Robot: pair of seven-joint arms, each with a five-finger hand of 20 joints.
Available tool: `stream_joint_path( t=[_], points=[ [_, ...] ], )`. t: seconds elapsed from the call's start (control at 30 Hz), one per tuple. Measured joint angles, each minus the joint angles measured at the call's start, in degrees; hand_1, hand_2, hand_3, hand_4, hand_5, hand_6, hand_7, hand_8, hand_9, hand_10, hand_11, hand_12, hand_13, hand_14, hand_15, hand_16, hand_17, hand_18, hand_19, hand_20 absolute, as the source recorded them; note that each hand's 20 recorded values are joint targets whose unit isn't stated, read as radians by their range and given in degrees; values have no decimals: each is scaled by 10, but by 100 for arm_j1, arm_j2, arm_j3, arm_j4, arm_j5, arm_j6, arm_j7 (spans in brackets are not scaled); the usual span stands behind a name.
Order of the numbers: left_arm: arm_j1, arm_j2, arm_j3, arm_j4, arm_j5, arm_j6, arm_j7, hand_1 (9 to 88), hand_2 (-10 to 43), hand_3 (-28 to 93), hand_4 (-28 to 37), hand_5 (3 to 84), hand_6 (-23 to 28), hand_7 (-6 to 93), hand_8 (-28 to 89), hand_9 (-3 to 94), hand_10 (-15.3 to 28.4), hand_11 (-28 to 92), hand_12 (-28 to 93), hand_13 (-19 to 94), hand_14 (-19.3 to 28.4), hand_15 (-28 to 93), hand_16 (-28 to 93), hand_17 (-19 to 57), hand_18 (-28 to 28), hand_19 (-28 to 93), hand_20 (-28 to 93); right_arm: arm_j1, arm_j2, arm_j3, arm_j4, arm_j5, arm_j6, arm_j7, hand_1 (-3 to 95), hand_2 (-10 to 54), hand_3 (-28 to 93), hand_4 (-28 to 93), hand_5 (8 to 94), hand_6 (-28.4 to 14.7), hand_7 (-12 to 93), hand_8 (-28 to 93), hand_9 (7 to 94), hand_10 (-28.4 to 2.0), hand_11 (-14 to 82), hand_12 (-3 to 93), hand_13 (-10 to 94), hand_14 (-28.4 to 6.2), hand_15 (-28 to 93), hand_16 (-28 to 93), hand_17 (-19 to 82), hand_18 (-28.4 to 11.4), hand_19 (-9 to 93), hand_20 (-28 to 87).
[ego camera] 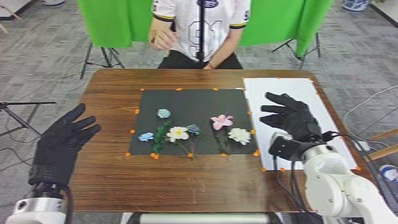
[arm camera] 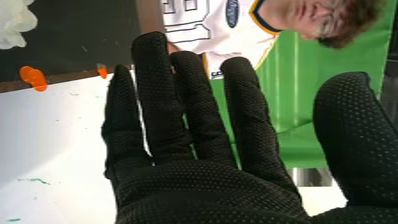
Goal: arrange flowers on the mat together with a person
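Note:
Several artificial flowers lie on the dark mat (ego camera: 182,102): a light blue flower (ego camera: 163,113) toward its upper left, a blue flower (ego camera: 147,136) at the lower left, a white flower (ego camera: 178,133) beside a blue-grey one (ego camera: 194,129), a pink flower (ego camera: 221,121) and another white flower (ego camera: 239,135) near the right edge. My right hand (ego camera: 291,117) is open over the white sheet, right of the mat. In the right wrist view the same right hand (arm camera: 204,185) has straight fingers and holds nothing. My left hand (ego camera: 64,137) is open at the table's left edge, apart from the flowers.
The white sheet (ego camera: 266,90) covers the table's right side. Orange marks (ego camera: 138,111) line the mat's border. A person sits behind the far edge of the brown table (ego camera: 115,85), in front of a green curtain (ego camera: 111,20).

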Motion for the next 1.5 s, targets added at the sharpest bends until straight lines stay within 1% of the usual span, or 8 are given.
stream_joint_path(
  t=[0.33, 0.63, 1.23, 1.5],
  points=[
    [7, -7, -12, -12, 9, -8, -42, 210, 60, 797, -283, 349, 77, 148, -104, 321, 192, 280, 96, 225, 260, 562, -116, -94, 224, 508, 100, -2, 0, 3, 15, 41, -14, -9, 204, 71, 770, -230, 526, -17, 120, -111, 538, -185, 176, 143, 465, -205, 566, 74, 112, -237, 579, 141],
    [9, -73, -64, -17, 33, -51, -129, 210, 59, 794, -283, 344, 73, 143, -104, 318, 189, 266, 94, 217, 255, 533, -114, -94, 224, 498, 88, 40, 7, -1, 127, 167, -90, -118, 206, 71, 770, -231, 523, -16, 119, -111, 534, -184, 173, 143, 465, -202, 564, 75, 109, -234, 573, 140],
    [11, -67, -60, -17, 26, -51, -104, 209, 59, 794, -283, 344, 74, 144, -102, 319, 190, 273, 98, 224, 260, 551, -108, -94, 228, 508, 87, 74, 23, 0, 151, 229, -151, -170, 207, 71, 773, -232, 523, -15, 121, -111, 533, -183, 172, 144, 464, -202, 562, 77, 108, -234, 570, 143],
    [8, -42, -55, -17, 19, -49, -106, 209, 60, 793, -283, 345, 75, 145, -103, 320, 191, 274, 98, 224, 261, 554, -111, -94, 229, 511, 85, 70, 24, 2, 151, 229, -163, -170, 209, 70, 774, -233, 522, -14, 121, -112, 534, -184, 172, 144, 464, -202, 562, 76, 107, -234, 569, 144]
  ],
)
